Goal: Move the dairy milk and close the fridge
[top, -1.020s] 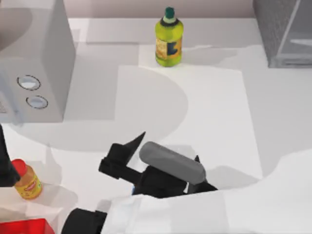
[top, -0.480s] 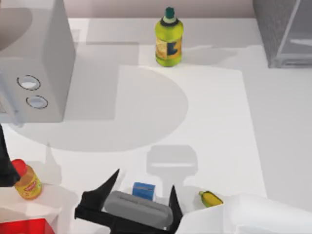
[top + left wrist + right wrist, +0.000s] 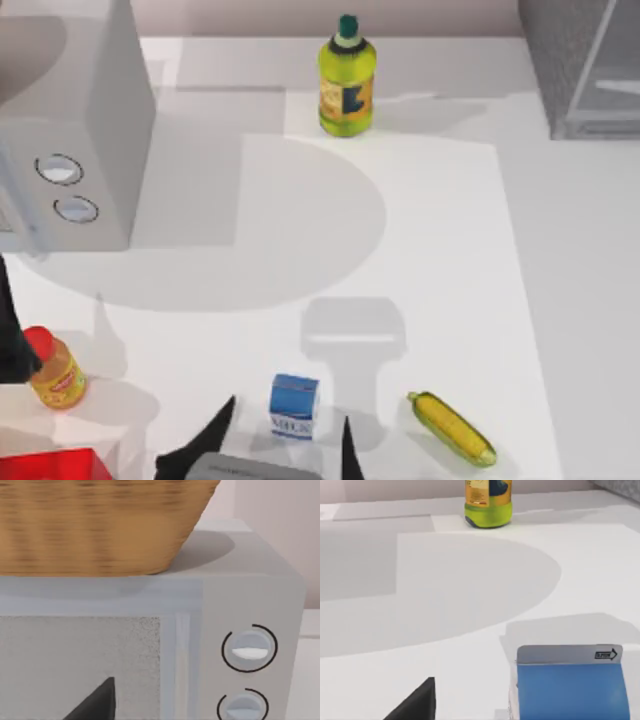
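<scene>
The dairy milk (image 3: 294, 392), a small blue-topped carton with a white lower half, stands upright near the table's front edge; its blue top is also close up in the right wrist view (image 3: 570, 690). My right gripper (image 3: 288, 410) is open at the bottom of the top view, one dark finger (image 3: 225, 425) on each side of the carton, not touching it. The fridge (image 3: 575, 60), dark grey and speckled with a pale door panel, sits at the far right corner, cut off by the frame. My left arm (image 3: 10, 340) is parked at the left edge.
A yellow-green bottle (image 3: 346, 80) stands at the back centre. A light grey box with two dials (image 3: 70, 130) carries a wicker basket (image 3: 100, 525) on top. An orange red-capped bottle (image 3: 55, 372) and a red object (image 3: 50, 465) are front left. A corn cob (image 3: 452, 428) lies right of the milk.
My right arm has drawn back toward the front edge, uncovering the milk carton and the corn cob. The carton stands on the table; the gripper's fingers remain spread.
</scene>
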Robot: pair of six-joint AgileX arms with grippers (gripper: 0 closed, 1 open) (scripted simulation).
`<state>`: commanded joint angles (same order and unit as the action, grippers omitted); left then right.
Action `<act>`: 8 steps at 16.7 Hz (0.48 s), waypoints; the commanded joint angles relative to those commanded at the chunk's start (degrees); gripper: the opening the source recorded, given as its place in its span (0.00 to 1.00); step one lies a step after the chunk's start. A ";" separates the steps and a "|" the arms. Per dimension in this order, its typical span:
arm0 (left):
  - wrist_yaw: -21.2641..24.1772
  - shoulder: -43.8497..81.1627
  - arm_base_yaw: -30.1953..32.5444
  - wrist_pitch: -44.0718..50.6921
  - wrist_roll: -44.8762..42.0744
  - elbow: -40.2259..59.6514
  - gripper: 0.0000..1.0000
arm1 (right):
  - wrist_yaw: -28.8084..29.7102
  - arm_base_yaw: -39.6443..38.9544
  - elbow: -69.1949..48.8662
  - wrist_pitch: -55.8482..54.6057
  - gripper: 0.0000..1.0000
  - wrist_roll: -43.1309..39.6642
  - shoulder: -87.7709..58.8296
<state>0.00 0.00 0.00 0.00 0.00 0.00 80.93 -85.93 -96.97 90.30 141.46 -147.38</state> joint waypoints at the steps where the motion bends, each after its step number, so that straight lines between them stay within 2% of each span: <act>1: 0.00 0.00 0.00 0.00 0.00 0.00 1.00 | -0.05 -0.15 -0.31 0.76 1.00 0.53 -0.47; 8: 0.00 0.00 0.00 0.00 0.00 0.00 1.00 | -0.01 0.17 -0.16 0.54 1.00 0.34 -0.31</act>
<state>0.00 0.00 0.00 0.00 0.00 0.00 80.92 -85.76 -97.13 90.84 141.80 -147.69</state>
